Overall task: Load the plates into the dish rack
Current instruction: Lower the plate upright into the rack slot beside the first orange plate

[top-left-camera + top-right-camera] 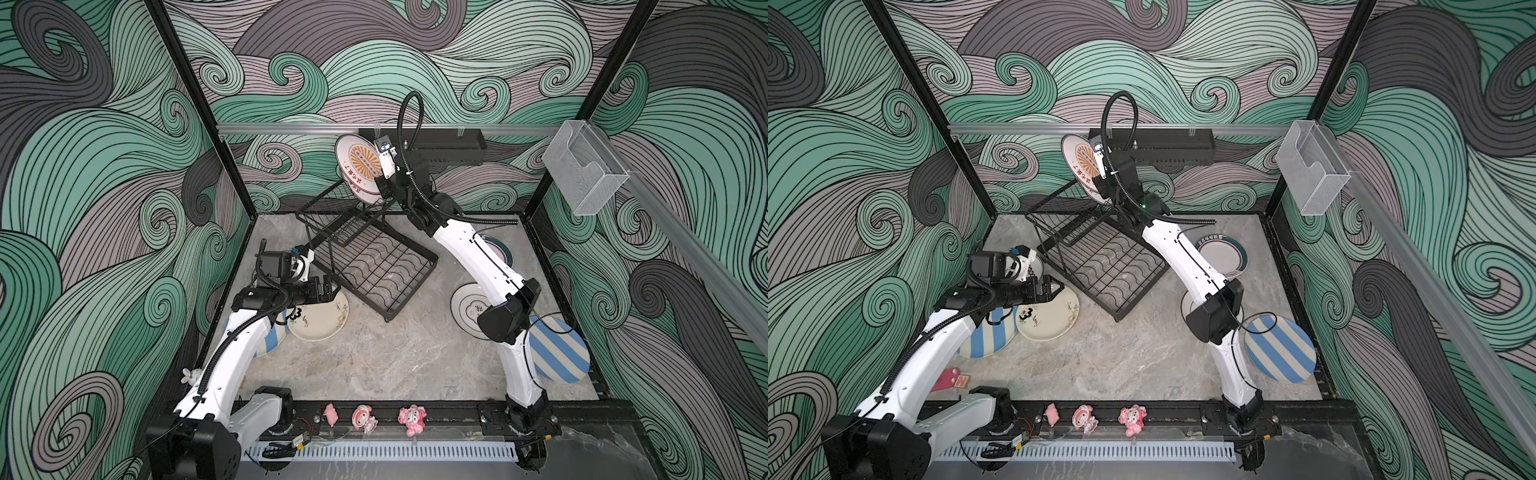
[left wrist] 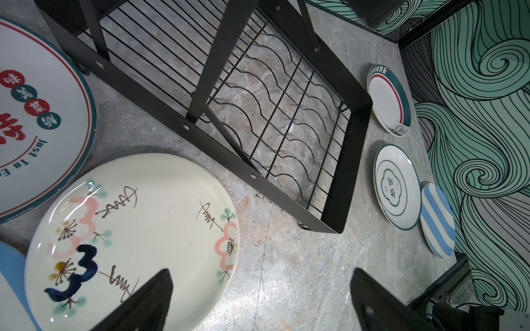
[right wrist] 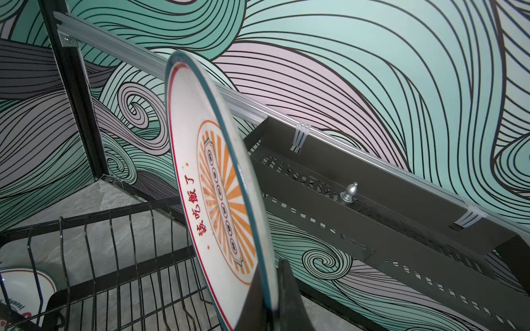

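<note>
My right gripper [image 1: 379, 187] [image 3: 272, 286] is shut on the rim of an orange-sunburst plate [image 1: 359, 168] [image 3: 212, 200], held on edge above the raised basket of the black wire dish rack [image 1: 374, 266] [image 3: 114, 258]. My left gripper [image 1: 332, 289] [image 2: 261, 272] hangs open over the far edge of a cream plate [image 1: 320, 320] [image 2: 137, 229], empty. Flat on the table lie a blue-striped plate [image 1: 270, 340] under the left arm, another striped plate [image 1: 557, 353], a black-character plate [image 2: 397, 186], a teal-rimmed plate [image 2: 390, 100] and a red-character plate [image 2: 34, 114].
A black perforated shelf [image 1: 440, 143] hangs on the back wall just behind the held plate, with a silver knob [image 3: 350, 193] in it. A whitish wire-mesh box [image 1: 584, 170] sits on the right wall rail. Pink figurines [image 1: 365, 417] line the front rail.
</note>
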Available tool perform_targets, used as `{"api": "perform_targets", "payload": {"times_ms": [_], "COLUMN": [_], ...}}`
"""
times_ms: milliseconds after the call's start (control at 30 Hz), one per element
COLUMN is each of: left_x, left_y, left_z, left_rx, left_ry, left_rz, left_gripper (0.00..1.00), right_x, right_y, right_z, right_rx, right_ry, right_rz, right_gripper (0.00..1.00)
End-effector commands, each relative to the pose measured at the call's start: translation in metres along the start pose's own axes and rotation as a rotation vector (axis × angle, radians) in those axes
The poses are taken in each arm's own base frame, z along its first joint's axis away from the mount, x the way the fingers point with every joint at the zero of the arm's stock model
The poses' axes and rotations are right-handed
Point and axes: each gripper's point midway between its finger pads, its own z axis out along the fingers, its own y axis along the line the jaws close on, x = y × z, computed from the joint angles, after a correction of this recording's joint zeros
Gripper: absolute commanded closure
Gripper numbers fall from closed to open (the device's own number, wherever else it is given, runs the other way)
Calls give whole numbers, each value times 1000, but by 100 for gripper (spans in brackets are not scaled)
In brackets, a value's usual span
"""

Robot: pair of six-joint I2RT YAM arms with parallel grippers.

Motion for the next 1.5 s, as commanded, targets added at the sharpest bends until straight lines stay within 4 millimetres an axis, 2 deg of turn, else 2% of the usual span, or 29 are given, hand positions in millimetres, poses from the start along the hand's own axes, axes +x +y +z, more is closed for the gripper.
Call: {"api": "perform_targets", "payload": {"times_ms": [0,767,1233,1467], "left_x": [-4,-3,-4,-2], "left_y": [-4,-4,-3,-3], "left_z": [-3,-2,0,0], "left_rx": [20,22,25,22], "left_ry": [-18,-16,-9,-8], "left_rz": [1,1,-2,-4], "left_gripper": [1,1,1,1], "right_x": [-19,15,21,34], "right_y": [-8,3,6,14], "right_z": [0,24,30,36], "right_rx": [53,84,74,56], "right_ry": [-79,-39,-31,-7], "right_rz": [37,-10,-39,-29], "right_gripper": [100,100,100,100]}}
